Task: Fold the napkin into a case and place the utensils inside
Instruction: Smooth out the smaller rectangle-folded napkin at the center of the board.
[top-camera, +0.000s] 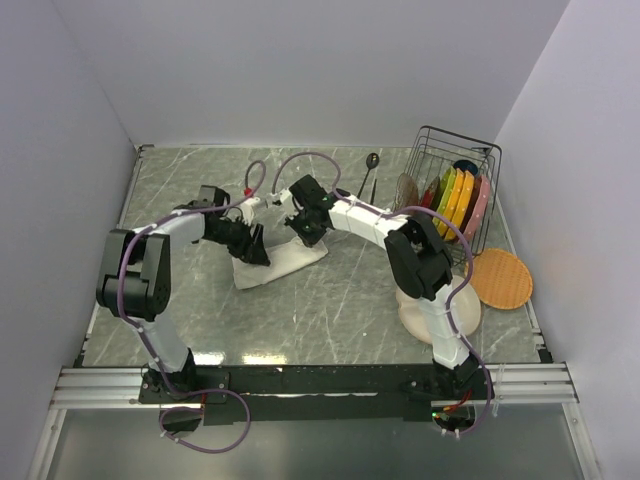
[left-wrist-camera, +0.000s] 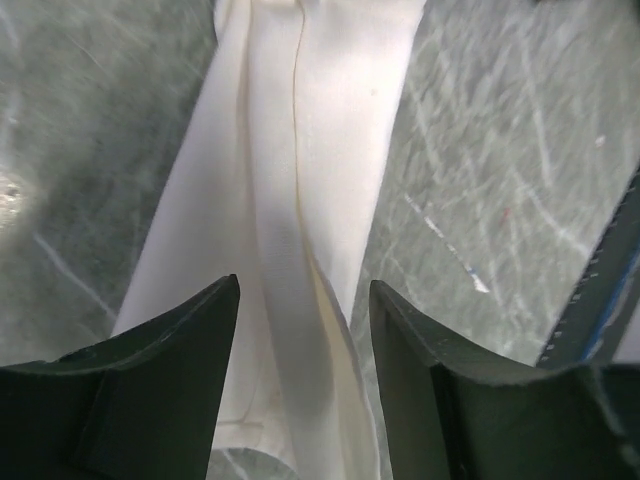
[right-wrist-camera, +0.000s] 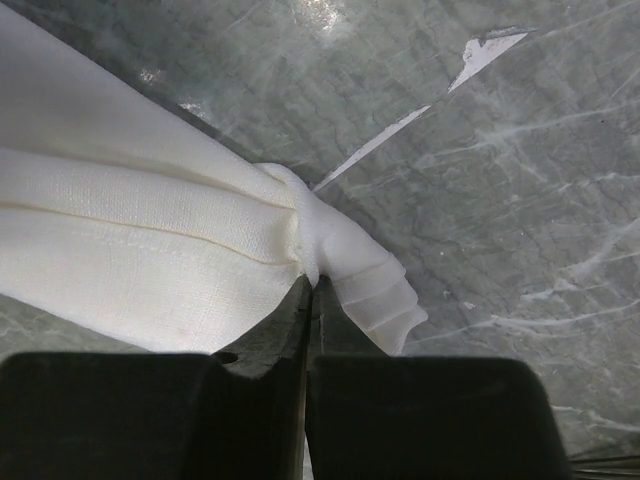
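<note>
The cream-white napkin (top-camera: 285, 262) lies on the marble table as a long folded strip, running from the near left toward the far right. My left gripper (top-camera: 255, 248) hovers over its near half. In the left wrist view this gripper (left-wrist-camera: 305, 285) is open, and its dark fingers (left-wrist-camera: 190, 340) straddle the layered napkin (left-wrist-camera: 300, 150) without pinching it. My right gripper (top-camera: 303, 228) is at the strip's far end. There it (right-wrist-camera: 310, 285) is shut on a bunched corner of the napkin (right-wrist-camera: 130, 250). A dark spoon (top-camera: 370, 168) lies behind the right arm.
A wire dish rack (top-camera: 470, 150) with several colourful plates stands at the back right. An orange woven mat (top-camera: 500, 278) lies in front of it. A beige plate (top-camera: 415, 318) sits partly under the right arm. Grey walls enclose the table.
</note>
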